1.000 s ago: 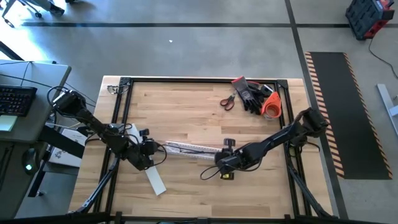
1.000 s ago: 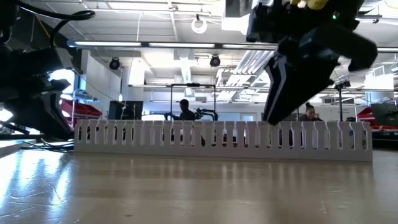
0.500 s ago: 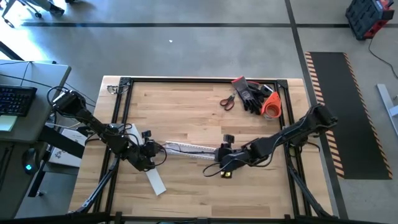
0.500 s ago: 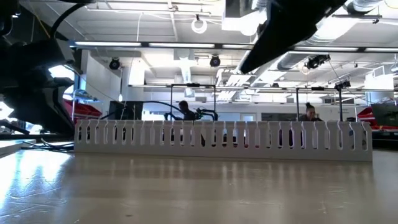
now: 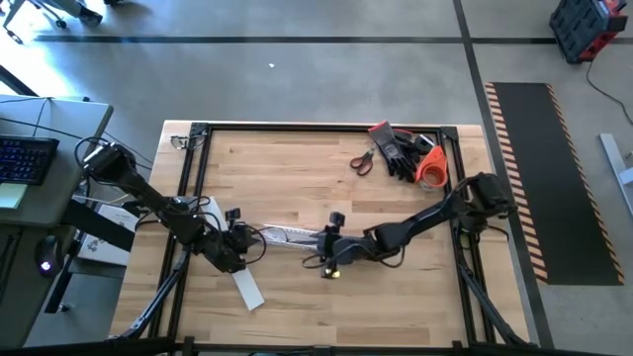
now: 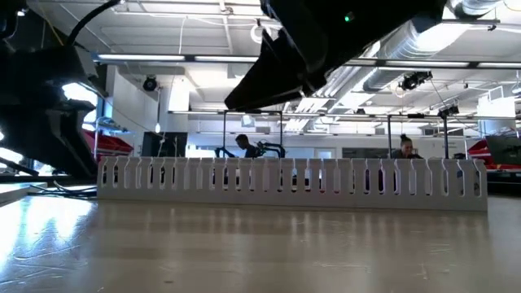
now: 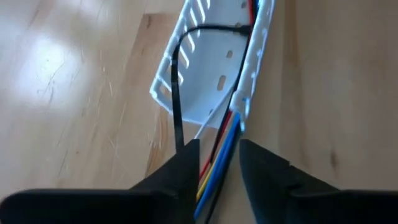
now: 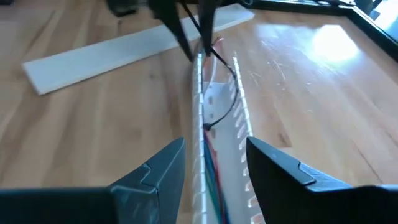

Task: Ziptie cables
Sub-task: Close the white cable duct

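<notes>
On the wooden table (image 5: 297, 168) we see bare wood near its front edge. The white slotted channel (image 5: 295, 235) lies mid-table with the cables (image 7: 217, 155) inside, spilling out its end between the left gripper (image 7: 214, 171) fingers, which are opening. Our right gripper (image 8: 214, 168) hovers over the channel, fingers spread. A flat white strip (image 8: 118, 53) lies beside

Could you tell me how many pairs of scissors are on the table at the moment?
1. The red-handled scissors lie near the table's far edge, on the right arm's side, just beside the dark gloves. Another pair could be hidden under the arms.
</notes>
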Action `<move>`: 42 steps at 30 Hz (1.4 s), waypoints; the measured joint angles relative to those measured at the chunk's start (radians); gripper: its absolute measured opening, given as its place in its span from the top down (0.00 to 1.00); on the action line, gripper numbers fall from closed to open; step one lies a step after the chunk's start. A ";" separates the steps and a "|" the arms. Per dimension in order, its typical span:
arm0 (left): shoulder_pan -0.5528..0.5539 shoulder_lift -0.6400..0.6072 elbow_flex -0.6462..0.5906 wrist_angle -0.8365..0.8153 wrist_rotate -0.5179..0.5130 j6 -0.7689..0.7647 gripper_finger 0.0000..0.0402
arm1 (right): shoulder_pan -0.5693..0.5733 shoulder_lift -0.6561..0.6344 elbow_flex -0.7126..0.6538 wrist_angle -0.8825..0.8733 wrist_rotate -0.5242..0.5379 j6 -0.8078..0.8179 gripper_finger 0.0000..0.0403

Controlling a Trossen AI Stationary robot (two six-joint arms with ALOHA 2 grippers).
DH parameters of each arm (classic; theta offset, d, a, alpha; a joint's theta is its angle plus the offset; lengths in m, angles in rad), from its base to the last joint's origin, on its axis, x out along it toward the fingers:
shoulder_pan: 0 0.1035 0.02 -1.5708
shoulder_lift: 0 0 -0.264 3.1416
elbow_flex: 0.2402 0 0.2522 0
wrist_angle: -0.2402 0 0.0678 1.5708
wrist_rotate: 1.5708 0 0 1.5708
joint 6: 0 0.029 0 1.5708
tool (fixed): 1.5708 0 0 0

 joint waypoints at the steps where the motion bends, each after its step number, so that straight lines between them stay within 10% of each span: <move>1: 0.000 -0.007 0.018 -0.027 0.003 -0.001 0.74 | -0.005 0.001 0.000 0.000 -0.001 0.001 0.63; 29: -0.090 -0.305 0.236 -0.256 0.049 -0.014 0.68 | 0.190 -0.067 0.000 0.037 0.322 -0.061 0.78; 42: -0.189 0.049 0.235 -0.343 0.387 -0.219 0.83 | 0.240 -0.054 0.000 0.148 0.159 -0.027 0.78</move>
